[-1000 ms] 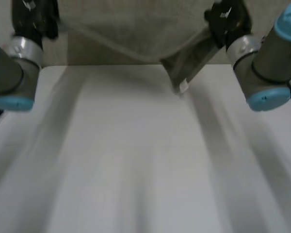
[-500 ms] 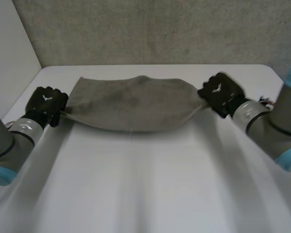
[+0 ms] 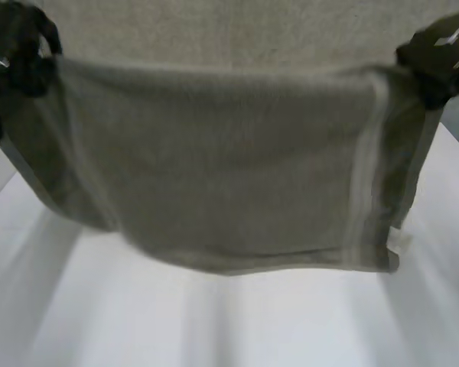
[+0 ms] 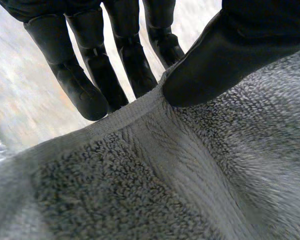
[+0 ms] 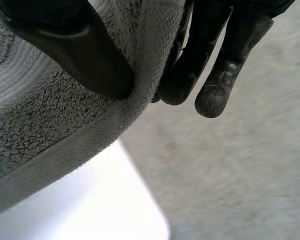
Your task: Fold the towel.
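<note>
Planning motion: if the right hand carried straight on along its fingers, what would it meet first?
Way looks free; beyond the right hand lies the grey textured surface, distance unclear.

The towel (image 3: 214, 168) is rough looped terry cloth with a flat-woven band; the table (image 3: 214, 321) looks smooth and matt.

The towel (image 4: 155, 185) is pinched at its hemmed edge by the left robot hand (image 4: 230, 55). The thumb (image 4: 205, 75) is pressed onto the near face of the cloth, and the fingers (image 4: 85, 75) are laid against the far face, their tips hidden behind the hem. A flat woven band is seen running from the thumb tip across the cloth, with looped grey pile on either side. A blurred pale surface is seen beyond the fingers.
</note>
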Available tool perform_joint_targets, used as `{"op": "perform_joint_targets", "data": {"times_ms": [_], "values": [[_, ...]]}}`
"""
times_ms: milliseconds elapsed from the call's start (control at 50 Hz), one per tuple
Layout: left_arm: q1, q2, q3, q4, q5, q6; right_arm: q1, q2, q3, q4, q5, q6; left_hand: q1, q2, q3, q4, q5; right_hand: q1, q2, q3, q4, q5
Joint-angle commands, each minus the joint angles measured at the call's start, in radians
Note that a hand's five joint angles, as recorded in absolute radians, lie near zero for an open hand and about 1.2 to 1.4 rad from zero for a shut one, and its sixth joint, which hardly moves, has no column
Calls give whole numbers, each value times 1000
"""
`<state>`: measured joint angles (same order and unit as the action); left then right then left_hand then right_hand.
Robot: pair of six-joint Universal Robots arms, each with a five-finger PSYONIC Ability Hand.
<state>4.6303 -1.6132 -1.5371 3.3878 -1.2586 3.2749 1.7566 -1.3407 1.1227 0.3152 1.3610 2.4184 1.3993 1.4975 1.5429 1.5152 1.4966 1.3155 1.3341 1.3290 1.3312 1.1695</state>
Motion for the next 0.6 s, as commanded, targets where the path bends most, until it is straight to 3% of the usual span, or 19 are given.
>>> {"op": "perform_joint_targets", "data": {"times_ms": [20, 80, 100, 140, 200, 240, 280, 380, 480, 600], "values": [[-51, -254, 97, -30, -7, 158, 40, 143, -17, -21, 15, -113, -3, -101, -147, -119, -275, 81, 62, 67, 65, 52], [-113, -376, 286, -62, -41, 253, 46, 244, -182, -137, 46, -125, -3, -101, -147, -119, -275, 81, 62, 67, 65, 52], [-113, -376, 287, -62, -41, 253, 46, 244, -182, -137, 46, -125, -3, -101, -147, -119, -275, 81, 62, 67, 65, 52], [-125, -383, 356, -62, -68, 252, 50, 259, -280, -297, 78, -104, -3, -101, -147, -119, -275, 81, 62, 67, 65, 52], [-145, -378, 495, -45, -139, 221, 49, 258, -305, -407, 83, -79, -3, -101, -147, -119, -275, 81, 62, 67, 65, 52], [-160, -363, 599, 36, -212, 168, 55, 218, -313, -607, 96, -9, -3, -101, -147, -119, -275, 81, 62, 67, 65, 52], [-165, -346, 627, 89, -247, 137, 52, 180, -304, -677, 95, 34, -3, -101, -147, -119, -275, 81, 62, 67, 65, 52], [-157, -272, 623, 206, -285, 69, 47, 98, -261, -668, 76, 103, -3, -101, -147, -119, -275, 81, 62, 67, 65, 52], [-154, -258, 522, 205, -277, 55, 50, 109, -213, -570, -3, 108, -3, -101, -147, -119, -275, 81, 62, 67, 65, 52], [-150, -258, 277, 219, -205, 60, 31, 124, -68, -561, -98, 100, -3, -101, -147, -119, -275, 81, 62, 67, 65, 52]]}}
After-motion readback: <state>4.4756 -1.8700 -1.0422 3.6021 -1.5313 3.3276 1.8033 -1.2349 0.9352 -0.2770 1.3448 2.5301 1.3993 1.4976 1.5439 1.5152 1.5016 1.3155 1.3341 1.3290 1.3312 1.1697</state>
